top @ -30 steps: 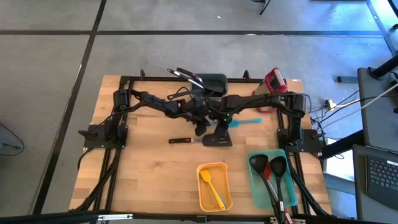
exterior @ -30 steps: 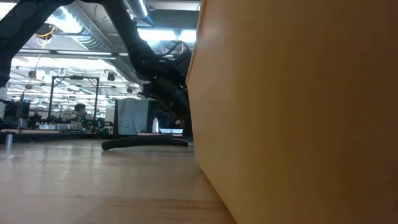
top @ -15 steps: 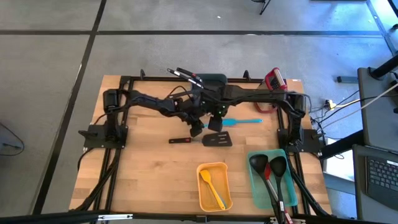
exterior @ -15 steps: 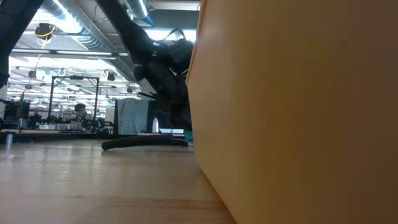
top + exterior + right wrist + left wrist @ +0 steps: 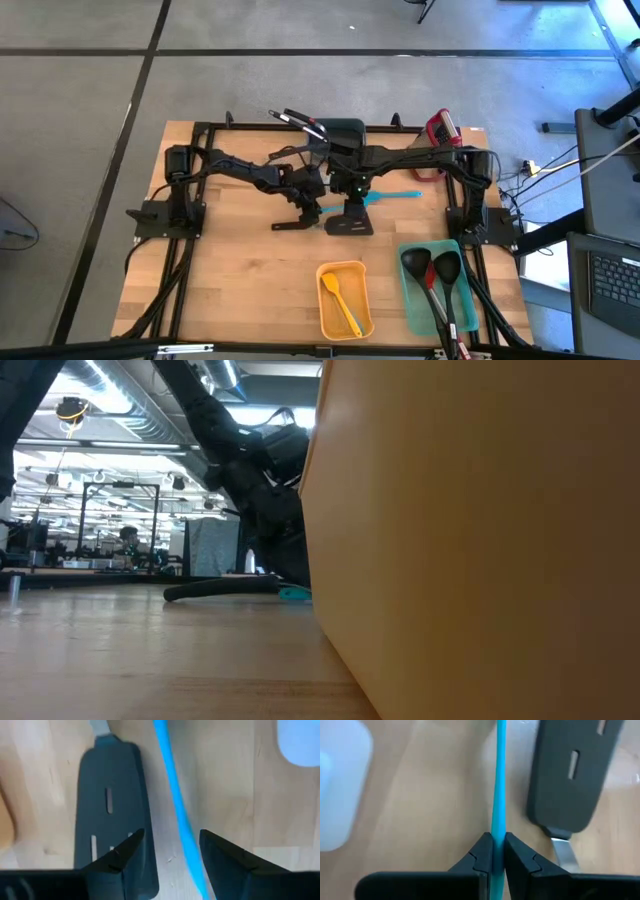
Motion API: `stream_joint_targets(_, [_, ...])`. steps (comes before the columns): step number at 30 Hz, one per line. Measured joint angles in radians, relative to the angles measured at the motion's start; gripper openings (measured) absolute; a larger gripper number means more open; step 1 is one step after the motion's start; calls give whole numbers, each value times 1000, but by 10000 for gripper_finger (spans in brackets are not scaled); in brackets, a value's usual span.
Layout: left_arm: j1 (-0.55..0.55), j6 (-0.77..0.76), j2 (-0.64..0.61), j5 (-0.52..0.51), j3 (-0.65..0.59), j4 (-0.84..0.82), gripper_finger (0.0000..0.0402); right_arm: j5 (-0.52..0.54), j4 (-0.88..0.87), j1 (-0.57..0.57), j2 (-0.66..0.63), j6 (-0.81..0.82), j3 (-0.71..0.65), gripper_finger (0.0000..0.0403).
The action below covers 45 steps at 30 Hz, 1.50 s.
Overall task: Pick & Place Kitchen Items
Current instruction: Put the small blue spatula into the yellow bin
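Centrally on the pale wooden worktop (image 5: pixel 240 260), the left claw (image 5: pixel 493 851) is pinched tight on the thin handle of a teal plastic spatula (image 5: pixel 498 780); the handle runs straight out ahead from between its two dark fingers (image 5: pixel 481 855). Just beside that claw, on the same side as the handle's far end, lies a flat black slotted turner (image 5: pixel 570 775), its metal neck close to the fingers.

Right claw (image 5: pixel 170 847): jaws parted, gripping nothing, poised above the teal handle, with the black turner's blade directly under one of its fingers (image 5: pixel 127 852) (the blade lies flat on the wood). In the high view the two claws sit close together, the left claw (image 5: pixel 308 207) a little apart from the right claw (image 5: pixel 354 203).

Nearer the worktop's front edge, away from both claws: a yellow rectangular plastic bin (image 5: pixel 345 299) holding a yellow-headed spatula (image 5: pixel 338 300), and beside it a teal tray (image 5: pixel 437 290) holding black ladles with red-trimmed handles (image 5: pixel 432 280).
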Motion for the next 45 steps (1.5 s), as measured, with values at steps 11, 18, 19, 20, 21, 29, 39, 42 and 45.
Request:
stream_joint_targets(11, [-52,5,-12,-12,2,-30,22,-4,2,33,-8,-41,-9,188])
stream_joint_targets(18, [-38,7,-79,-81,1,-55,22,-8,11,45,-9,-75,-9,188])
stream_joint_targets(19, [-34,7,-88,-81,1,-52,22,-5,11,45,-9,-75,-9,188])
stream_joint_targets(20, [-30,7,-96,-80,1,-52,22,2,15,45,-10,-75,-9,188])
stream_joint_targets(21, [-25,10,-103,-77,1,-57,22,4,19,45,-10,-75,-9,188])
stream_joint_targets(29, [-31,31,-157,-50,1,-85,22,27,50,46,-10,-76,-9,188])
stream_joint_targets(39, [-39,43,-215,-65,2,-140,22,49,42,46,-10,-56,-8,92])
stream_joint_targets(42, [-36,51,-240,-91,2,-154,22,37,21,47,-10,-48,-8,20])
stream_joint_targets(45, [-29,49,-261,-67,2,-170,31,-5,13,48,-11,-11,-5,16])
